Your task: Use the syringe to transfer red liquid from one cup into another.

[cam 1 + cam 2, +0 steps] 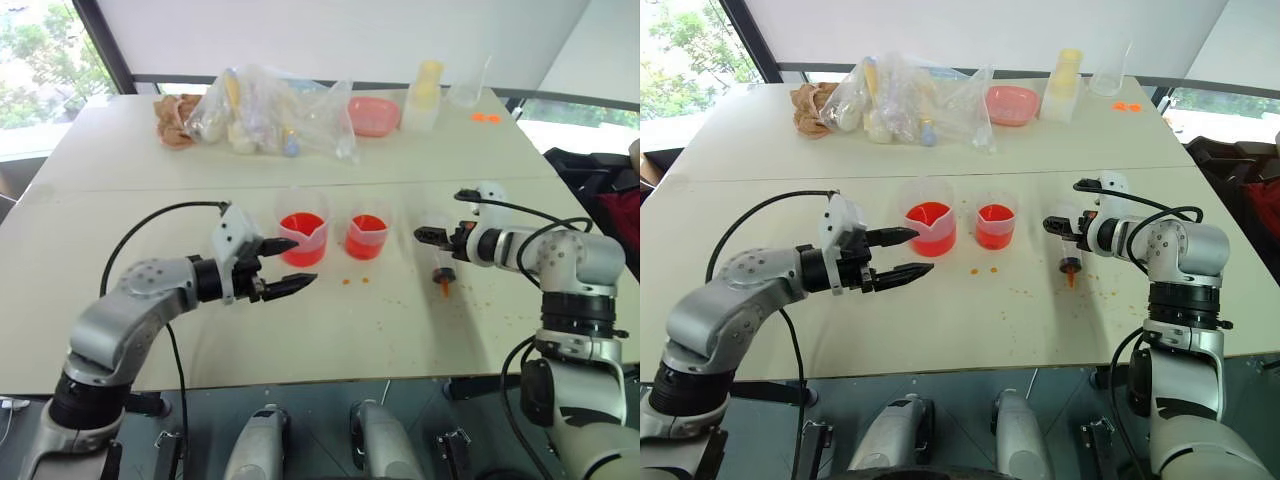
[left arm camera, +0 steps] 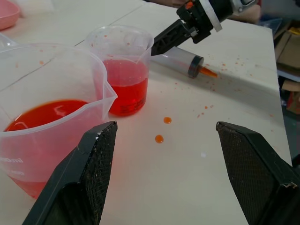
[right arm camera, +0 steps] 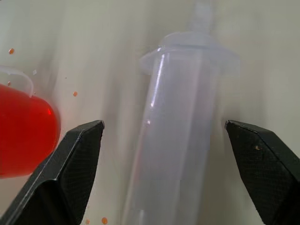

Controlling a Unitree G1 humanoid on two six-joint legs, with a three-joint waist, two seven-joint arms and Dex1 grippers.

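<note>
The syringe (image 1: pixel 440 268) lies flat on the white table, its orange tip (image 1: pixel 445 290) toward the front edge. My right gripper (image 1: pixel 428 240) is open just above it; in the right wrist view the barrel (image 3: pixel 173 140) lies between the spread fingers with a gap on each side. The wider cup (image 1: pixel 303 238) holds red liquid (image 2: pixel 44 115). The narrower cup (image 1: pixel 366 236) stands right of it, also part full of red liquid. My left gripper (image 1: pixel 285 267) hangs open just left of the wider cup, with nothing between its fingers.
Orange drops (image 1: pixel 352 281) spot the table in front of the cups and around the syringe. At the back stand clear plastic bags (image 1: pixel 265 110) of items, a pink bowl (image 1: pixel 373 115), a pale yellow container (image 1: pixel 425 95) and a clear cup (image 1: pixel 467 90).
</note>
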